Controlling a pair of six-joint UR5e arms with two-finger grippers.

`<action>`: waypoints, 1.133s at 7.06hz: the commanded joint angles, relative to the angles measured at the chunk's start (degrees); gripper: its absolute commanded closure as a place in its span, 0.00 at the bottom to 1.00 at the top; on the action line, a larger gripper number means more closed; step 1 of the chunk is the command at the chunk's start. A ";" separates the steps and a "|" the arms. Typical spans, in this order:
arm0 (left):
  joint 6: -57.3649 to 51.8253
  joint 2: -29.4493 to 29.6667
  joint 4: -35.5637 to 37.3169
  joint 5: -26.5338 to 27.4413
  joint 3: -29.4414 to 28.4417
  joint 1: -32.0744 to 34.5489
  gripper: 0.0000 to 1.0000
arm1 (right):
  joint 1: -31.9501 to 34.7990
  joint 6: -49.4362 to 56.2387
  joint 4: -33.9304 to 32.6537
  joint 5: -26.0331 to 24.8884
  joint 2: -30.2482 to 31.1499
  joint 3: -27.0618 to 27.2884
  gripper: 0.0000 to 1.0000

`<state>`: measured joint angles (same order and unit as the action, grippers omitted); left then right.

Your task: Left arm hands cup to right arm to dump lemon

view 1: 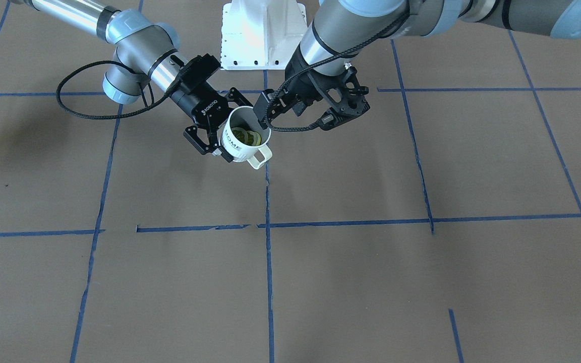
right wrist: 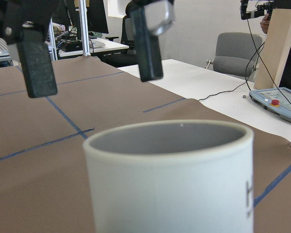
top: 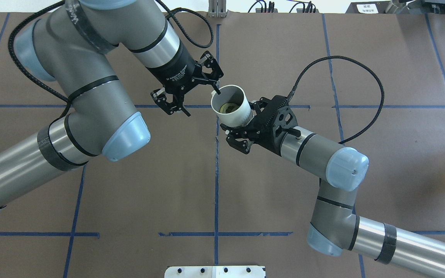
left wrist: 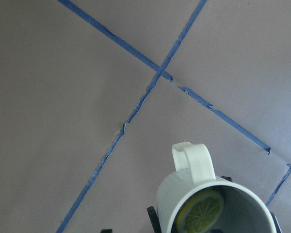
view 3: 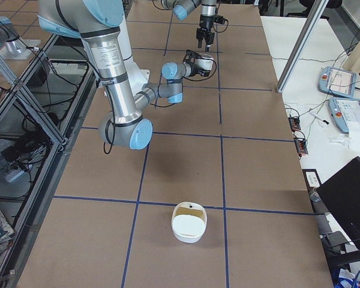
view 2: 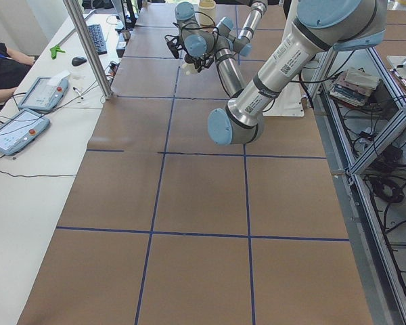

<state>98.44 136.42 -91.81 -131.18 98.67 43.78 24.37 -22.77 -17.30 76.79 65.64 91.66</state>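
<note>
We see the right pincer [top: 242, 121] closed around the cup [top: 235, 114], the lemon [left wrist: 201, 213] lying inside the cup, the left pincer [top: 202, 103] wide open just beside the rim, gripping nothing

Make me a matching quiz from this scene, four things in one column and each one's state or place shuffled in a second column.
1. left gripper
2. right gripper
3. lemon
4. white container

A. inside the cup
B. on the table, away from both arms
C. open
D. shut on the cup

Pairs: 1-C, 2-D, 3-A, 4-B
</note>
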 commanded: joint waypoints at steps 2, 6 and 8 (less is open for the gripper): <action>-22.41 -11.31 0.66 -0.66 0.38 3.05 0.00 | 2.16 -0.78 -2.47 0.03 0.10 0.01 0.97; -51.30 -23.18 2.95 7.77 5.72 6.74 0.00 | 10.76 -16.33 -3.35 -2.08 13.65 6.12 0.96; -55.64 -27.24 2.95 7.61 8.10 9.04 0.00 | 15.34 -16.25 -3.27 -0.16 25.63 12.90 0.97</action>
<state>44.99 111.88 -88.89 -123.73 105.09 51.72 36.97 -38.54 -20.63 75.47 84.42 100.74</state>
